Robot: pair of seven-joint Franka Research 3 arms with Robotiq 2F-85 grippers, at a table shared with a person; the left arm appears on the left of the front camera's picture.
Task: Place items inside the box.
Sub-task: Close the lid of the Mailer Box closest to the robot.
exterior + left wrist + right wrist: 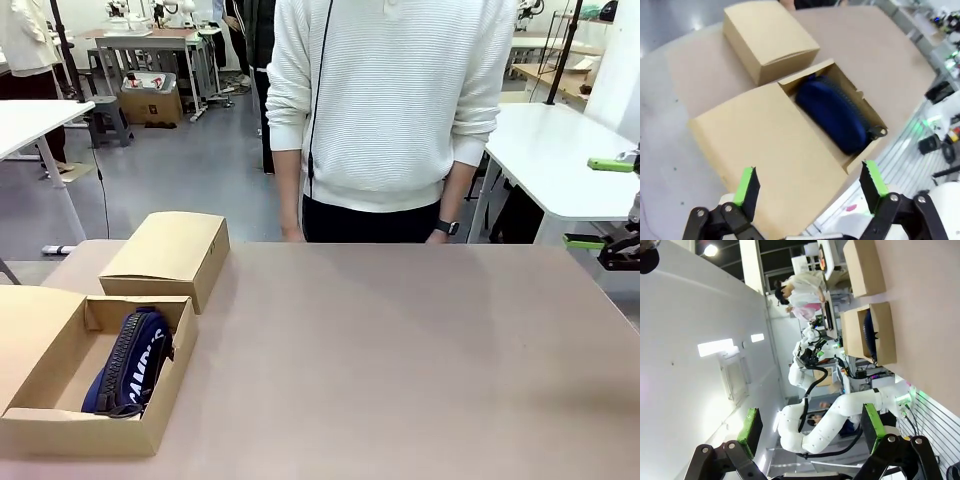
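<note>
At the table's near-left corner I see the open box (60,385) with the navy pouch (130,362) lying inside it — a closed box (168,256) sits just behind. My left gripper (810,186) hangs spread wide above the open box; my right gripper (810,427) — also parted — holds nothing.

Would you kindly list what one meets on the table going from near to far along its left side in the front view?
Open box holding the navy pouch → closed box → the person standing beyond the far edge.
</note>
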